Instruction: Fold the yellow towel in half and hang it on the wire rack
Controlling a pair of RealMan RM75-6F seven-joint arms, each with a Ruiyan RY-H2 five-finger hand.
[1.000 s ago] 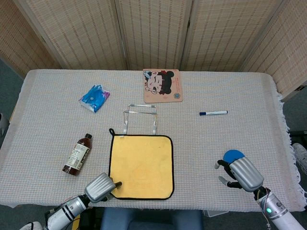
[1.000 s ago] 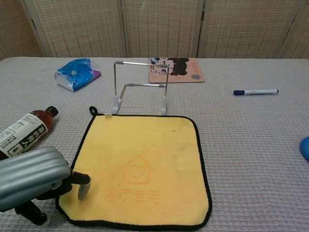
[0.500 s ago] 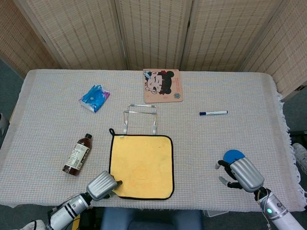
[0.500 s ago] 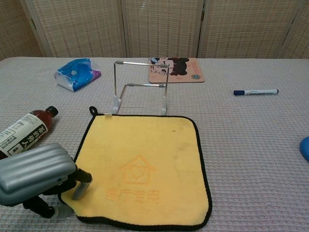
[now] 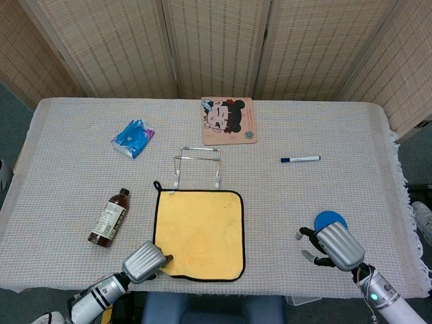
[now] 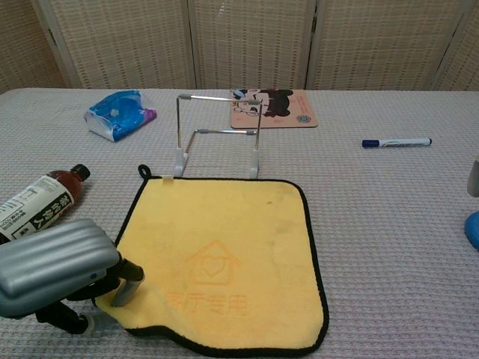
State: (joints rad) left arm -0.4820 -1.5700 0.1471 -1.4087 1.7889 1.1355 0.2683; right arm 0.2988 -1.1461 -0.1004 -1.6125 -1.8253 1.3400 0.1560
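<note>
Pinching the near-left corner of the yellow towel (image 6: 221, 258), the left hand (image 6: 56, 273) lifts that edge slightly; one fingertip shows on top. Beyond the towel stands the wire rack (image 6: 217, 134). Right hand (image 5: 333, 246) hovers, fingers loosely spread, largely out of the chest view.

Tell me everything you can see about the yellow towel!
The yellow towel is a soft-looking square cloth with a black edge, a small black loop at one far corner and a faint orange house with a heart printed on it. It lies mostly flat and unfolded on the table, just in front of the wire rack. The left hand grips its near left corner, which is lifted slightly.
</note>
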